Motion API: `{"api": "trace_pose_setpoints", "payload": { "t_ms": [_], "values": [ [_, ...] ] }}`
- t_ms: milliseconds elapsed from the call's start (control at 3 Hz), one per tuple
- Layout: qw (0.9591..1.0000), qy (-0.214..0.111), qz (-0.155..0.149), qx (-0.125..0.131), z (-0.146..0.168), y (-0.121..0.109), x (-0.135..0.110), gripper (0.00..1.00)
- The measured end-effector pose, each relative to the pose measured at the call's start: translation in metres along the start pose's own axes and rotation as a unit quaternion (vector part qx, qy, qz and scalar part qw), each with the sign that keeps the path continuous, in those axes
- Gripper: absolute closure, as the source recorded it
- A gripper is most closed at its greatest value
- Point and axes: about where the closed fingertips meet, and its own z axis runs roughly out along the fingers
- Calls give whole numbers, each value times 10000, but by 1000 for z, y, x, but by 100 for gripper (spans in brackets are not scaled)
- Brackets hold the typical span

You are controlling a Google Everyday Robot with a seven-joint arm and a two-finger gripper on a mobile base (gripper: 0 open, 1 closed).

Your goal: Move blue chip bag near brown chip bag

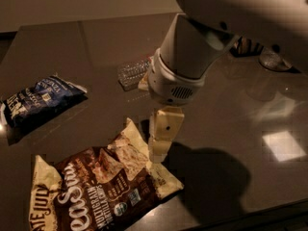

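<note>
The blue chip bag (41, 100) lies flat at the left of the dark table, a small navy bag with white lettering. The brown chip bag (103, 186) lies at the front left, dark brown with cream edges and white script. My gripper (160, 150) hangs from the big white arm in the middle of the view, just above the brown bag's right upper edge and well to the right of the blue bag. It holds nothing that I can see.
A clear plastic water bottle (134, 72) lies behind the arm, partly hidden by it. A dark basket-like object (245, 47) and a round base (274, 60) stand at the back right. A window reflection (284, 146) shows on the table (86, 42).
</note>
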Motion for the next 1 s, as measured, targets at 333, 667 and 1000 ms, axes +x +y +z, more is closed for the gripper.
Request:
{"api": "trace_pose_setpoints", "payload": {
  "t_ms": [333, 667, 1000],
  "values": [
    [9999, -93, 32, 117, 8, -31, -26, 0],
    [9994, -214, 152, 220, 13, -71, -54, 0],
    [9991, -247, 133, 320, 32, -108, -87, 0]
  ]
}}
